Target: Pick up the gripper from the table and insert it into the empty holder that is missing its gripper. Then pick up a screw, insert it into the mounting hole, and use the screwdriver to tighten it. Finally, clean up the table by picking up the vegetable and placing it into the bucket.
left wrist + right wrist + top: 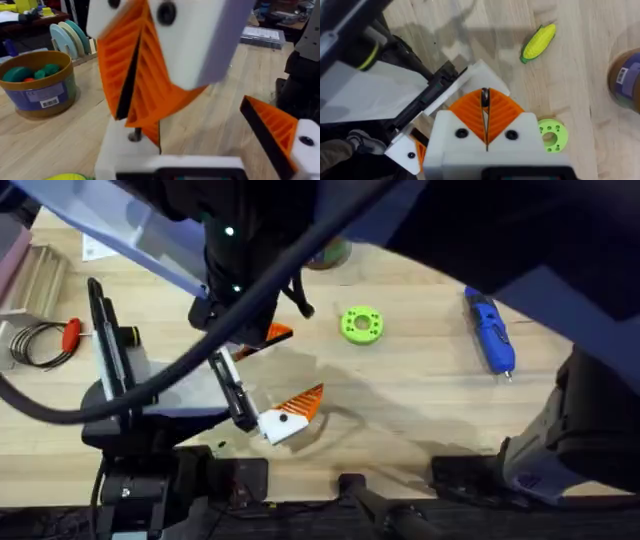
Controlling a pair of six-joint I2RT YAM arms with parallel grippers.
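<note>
My right gripper (485, 100) points down, shut on a small dark screw (134, 135) whose tip meets the white holder (125, 147) directly under it. An orange gripper piece (152, 134) with a black edge sits against that holder; how well it is seated I cannot tell. My left gripper (298, 365) is open wide, its orange ribbed finger (272, 130) far off to one side. The blue screwdriver (490, 330) lies at the right of the table. A yellow corn vegetable (538, 42) lies on the wood near the orange-rimmed bucket (37, 85), which holds green items.
A green disc (361, 323) with holes lies mid-table, close to the grippers. A red-handled tool (70, 332) and a wire coil (35, 340) lie at the far left. My right arm crosses the overhead view, large and dark. Bare wood lies between disc and screwdriver.
</note>
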